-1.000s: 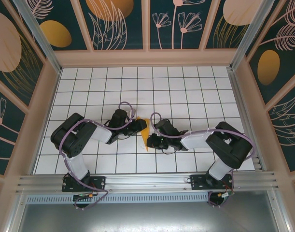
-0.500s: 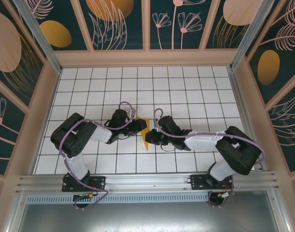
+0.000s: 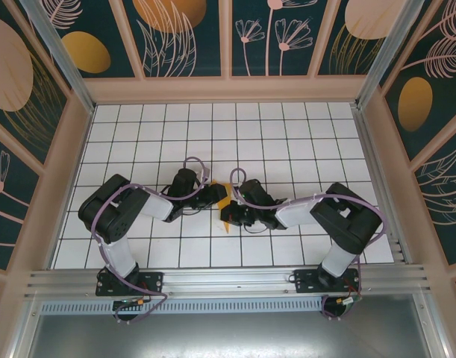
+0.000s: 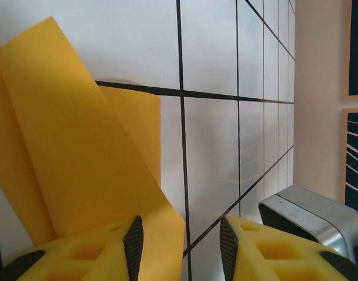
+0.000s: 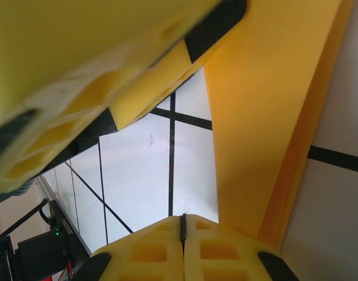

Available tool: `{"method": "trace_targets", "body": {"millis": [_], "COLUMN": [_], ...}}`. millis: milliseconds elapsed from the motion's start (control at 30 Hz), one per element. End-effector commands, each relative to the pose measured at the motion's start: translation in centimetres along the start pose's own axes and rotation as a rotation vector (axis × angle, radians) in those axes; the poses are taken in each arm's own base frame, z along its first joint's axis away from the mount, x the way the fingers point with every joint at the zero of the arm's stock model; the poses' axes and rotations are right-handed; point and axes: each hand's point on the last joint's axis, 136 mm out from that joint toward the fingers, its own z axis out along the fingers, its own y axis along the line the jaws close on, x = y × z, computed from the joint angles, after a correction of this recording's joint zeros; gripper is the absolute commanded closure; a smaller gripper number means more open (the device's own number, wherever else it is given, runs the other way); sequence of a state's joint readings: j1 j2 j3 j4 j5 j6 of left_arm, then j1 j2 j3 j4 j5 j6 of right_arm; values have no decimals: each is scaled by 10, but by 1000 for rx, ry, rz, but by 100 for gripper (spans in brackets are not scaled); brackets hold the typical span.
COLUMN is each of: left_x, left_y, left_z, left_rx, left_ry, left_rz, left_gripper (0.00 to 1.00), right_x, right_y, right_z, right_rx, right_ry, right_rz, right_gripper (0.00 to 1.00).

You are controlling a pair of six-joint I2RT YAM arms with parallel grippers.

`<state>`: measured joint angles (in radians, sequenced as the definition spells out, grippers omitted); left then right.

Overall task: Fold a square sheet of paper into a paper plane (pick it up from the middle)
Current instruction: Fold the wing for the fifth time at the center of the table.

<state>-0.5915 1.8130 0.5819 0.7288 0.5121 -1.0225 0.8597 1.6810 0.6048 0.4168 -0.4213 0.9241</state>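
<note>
Top external view: the square sheet of paper (image 3: 225, 201), already folded to a narrow strip, lies on the tiled table (image 3: 287, 142) directly between my two grippers, its long axis running away from my bases. My left gripper (image 3: 215, 197) sits just beside its left flank and my right gripper (image 3: 230, 215) just beside its right flank, toward the near end.

Left wrist view: the left gripper (image 4: 179, 237) is released, jaws apart. The paper (image 4: 79, 146) rises ahead and left of the tips, and one corner reaches into the gap unpinched.

Right wrist view: the right gripper (image 5: 182, 225) is clenched, pads meeting. The paper (image 5: 255, 117) stands ahead and right of the tips — none shows in the seam.

Judgement: both arms are about equally near, and the next crease depends on that long axis.
</note>
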Motion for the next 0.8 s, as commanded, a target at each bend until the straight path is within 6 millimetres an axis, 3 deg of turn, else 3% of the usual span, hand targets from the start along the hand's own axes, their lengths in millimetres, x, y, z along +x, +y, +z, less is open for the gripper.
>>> {"method": "trace_targets", "body": {"millis": [0,133,767], "left_x": [17,17,19], "left_y": [44,45,50], "left_z": [1,2,2], "left_rx": [-154,-160,-174], "left_ry": [36,36,36], "left_rz": [-44,-48,-63], "left_gripper": [57,57,57], "right_x": [10,19,56], "right_y": [-11,-20,-27], "right_z": [2,1,5], "right_rx": [-1,12,61], "right_ry": [30,48,152], "right_rz": [24,35,-16], "right_gripper": [93,92,91]}}
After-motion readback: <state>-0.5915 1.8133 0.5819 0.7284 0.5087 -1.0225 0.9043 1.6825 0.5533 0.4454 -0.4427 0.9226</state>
